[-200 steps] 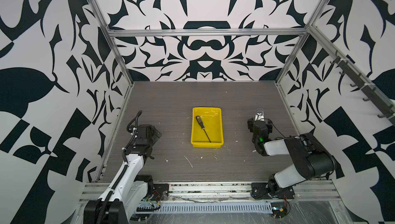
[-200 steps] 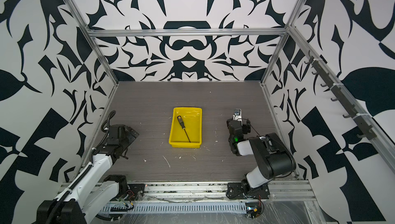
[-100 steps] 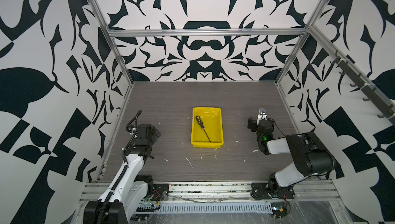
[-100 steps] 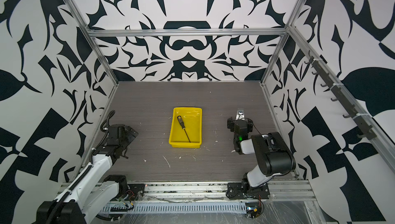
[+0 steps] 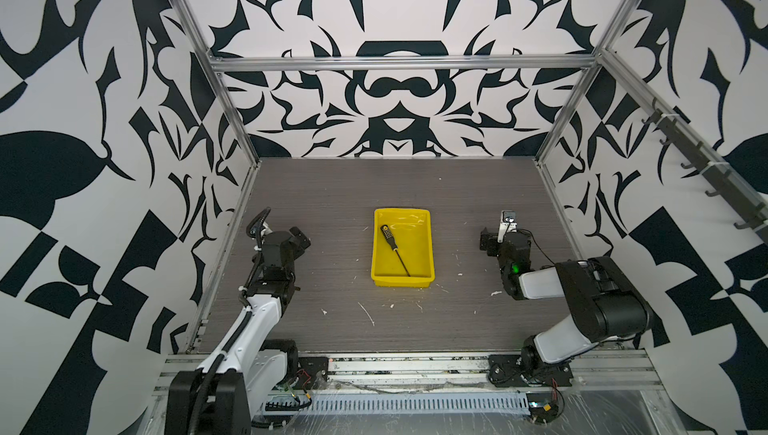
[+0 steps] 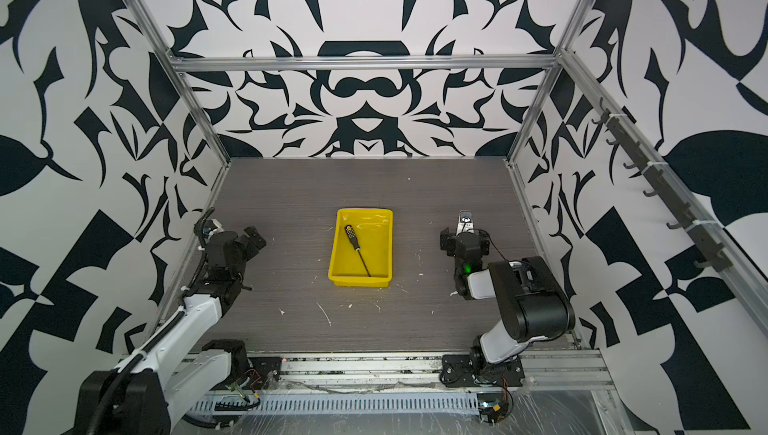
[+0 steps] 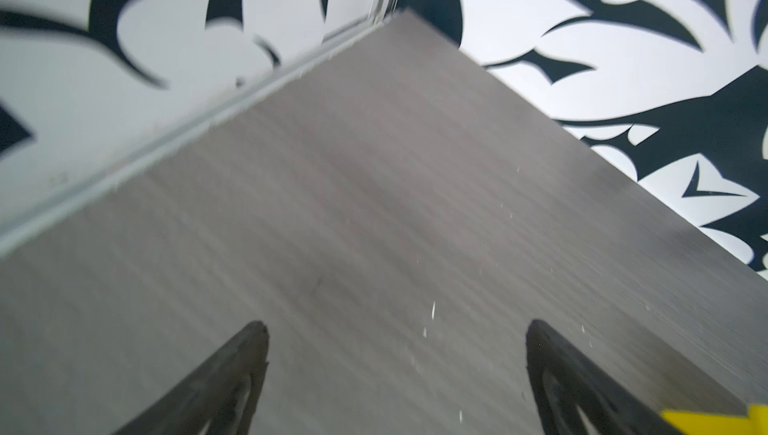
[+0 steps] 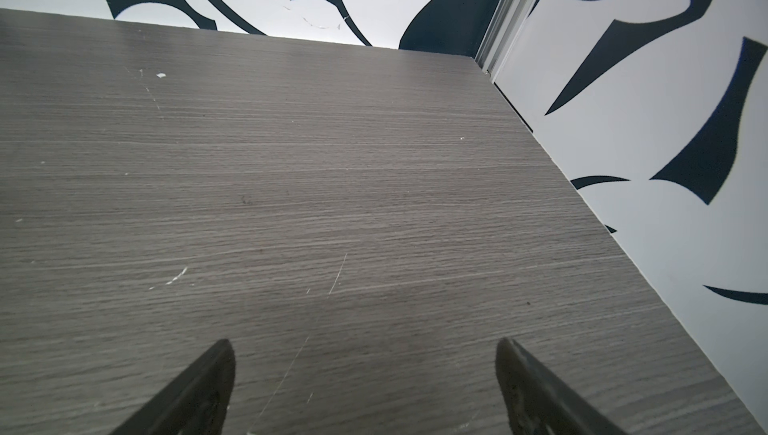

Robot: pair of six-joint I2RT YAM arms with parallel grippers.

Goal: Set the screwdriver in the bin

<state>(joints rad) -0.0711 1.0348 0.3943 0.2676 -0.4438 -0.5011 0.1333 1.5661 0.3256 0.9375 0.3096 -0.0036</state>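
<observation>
In both top views the black-handled screwdriver (image 5: 394, 249) (image 6: 356, 249) lies slantwise inside the yellow bin (image 5: 424, 278) (image 6: 381, 280), handle toward the back, thin shaft reaching the front wall. My left gripper (image 5: 300, 237) (image 6: 252, 239) (image 7: 397, 343) stands open over bare table left of the bin, nothing between its fingers. My right gripper (image 5: 496, 239) (image 6: 457, 242) (image 8: 363, 360) is open as well, empty, low over the table right of the bin. A corner of the bin (image 7: 715, 422) shows in the left wrist view.
Patterned black-and-white walls close in the wooden table (image 5: 395, 188) on three sides, with metal frame posts in the corners. Small white scraps (image 5: 368, 314) lie on the table in front of the bin. A rail with hooks (image 5: 706, 171) runs along the right wall.
The right gripper has stayed in about the same place, right of the bin, and is still open. The left arm has shifted slightly. The screwdriver stays still in the bin.
</observation>
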